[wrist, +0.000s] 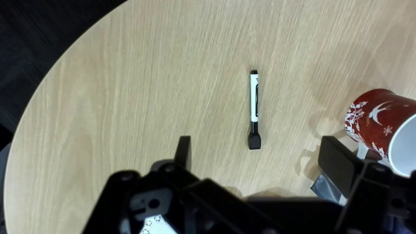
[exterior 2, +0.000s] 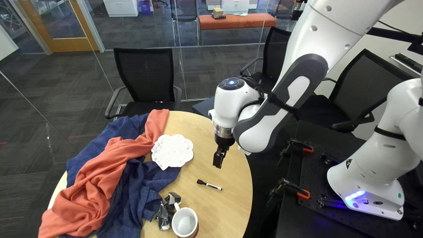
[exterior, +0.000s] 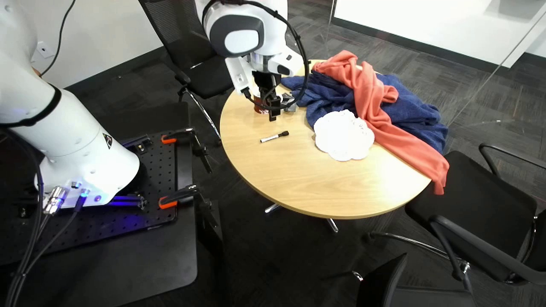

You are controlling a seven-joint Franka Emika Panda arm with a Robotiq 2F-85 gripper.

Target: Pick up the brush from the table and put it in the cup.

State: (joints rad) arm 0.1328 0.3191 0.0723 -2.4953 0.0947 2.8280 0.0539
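Note:
The brush [exterior: 274,137] is a thin stick with a white barrel and a black end. It lies flat on the round light wood table [exterior: 298,187] and shows in an exterior view [exterior 2: 209,184] and the wrist view [wrist: 254,104]. The dark-red cup [wrist: 377,120] with white markings stands upright on the table [exterior 2: 228,211]; its white inside shows in an exterior view [exterior 2: 185,219]. The arm partly hides the cup [exterior: 261,110] in an exterior view. My gripper [wrist: 258,151] is open and empty above the table, its fingers on either side of the brush's black end in the wrist view.
A grey-black crumpled object [exterior 2: 164,211] sits beside the cup's handle. A white scalloped mat [exterior: 343,135] lies on the table. A blue cloth [exterior 2: 145,191] and an orange cloth [exterior 2: 99,175] cover one side. Black chairs [exterior: 473,192] stand around the table.

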